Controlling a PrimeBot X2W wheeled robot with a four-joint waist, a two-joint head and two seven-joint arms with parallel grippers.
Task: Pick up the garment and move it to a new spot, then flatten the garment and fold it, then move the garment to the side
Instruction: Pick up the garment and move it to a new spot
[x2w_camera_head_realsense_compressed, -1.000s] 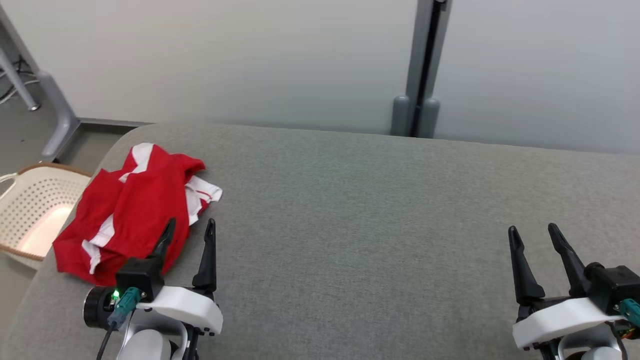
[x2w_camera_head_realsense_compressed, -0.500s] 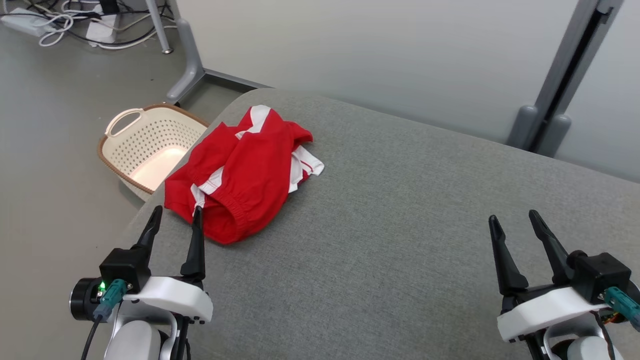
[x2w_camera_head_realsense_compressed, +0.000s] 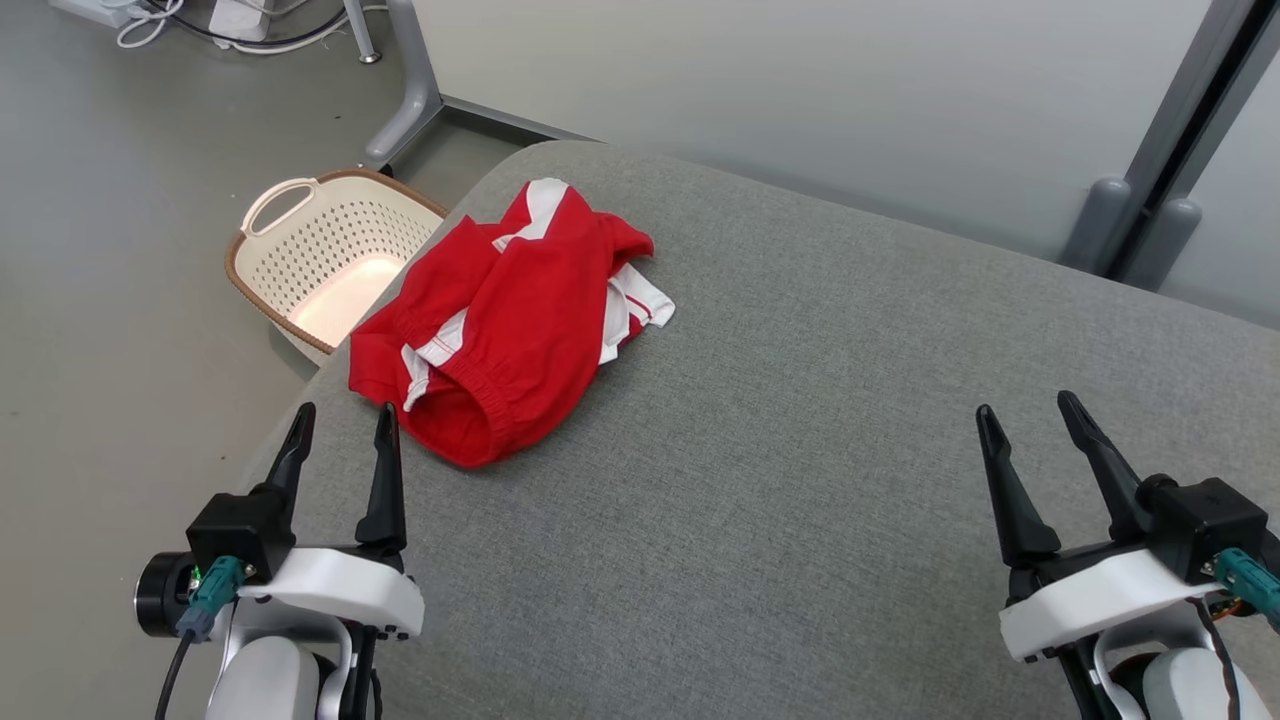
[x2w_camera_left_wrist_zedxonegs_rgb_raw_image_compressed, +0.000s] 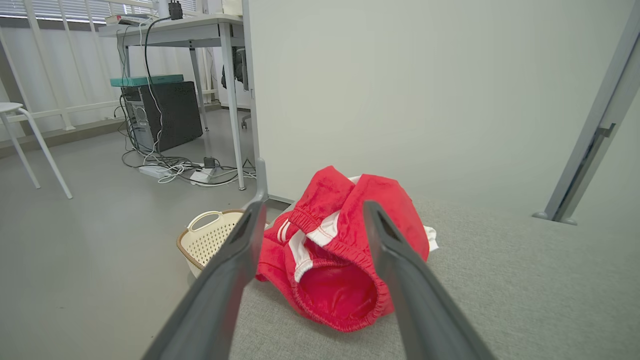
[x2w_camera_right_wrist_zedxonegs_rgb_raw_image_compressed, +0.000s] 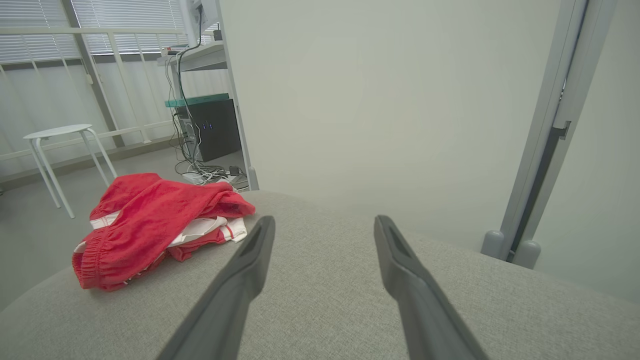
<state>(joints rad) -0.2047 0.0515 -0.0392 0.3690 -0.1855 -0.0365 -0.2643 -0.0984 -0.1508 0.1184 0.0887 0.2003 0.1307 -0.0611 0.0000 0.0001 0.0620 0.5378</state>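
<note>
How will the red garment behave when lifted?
Likely floppy: the red garment lies crumpled in soft folds. Probably light, since the fabric looks thin. Pinched at one point, the rest may drape and drag on the grey surface.

I can read no text, label, brand, number or sign in any of my views.
</note>
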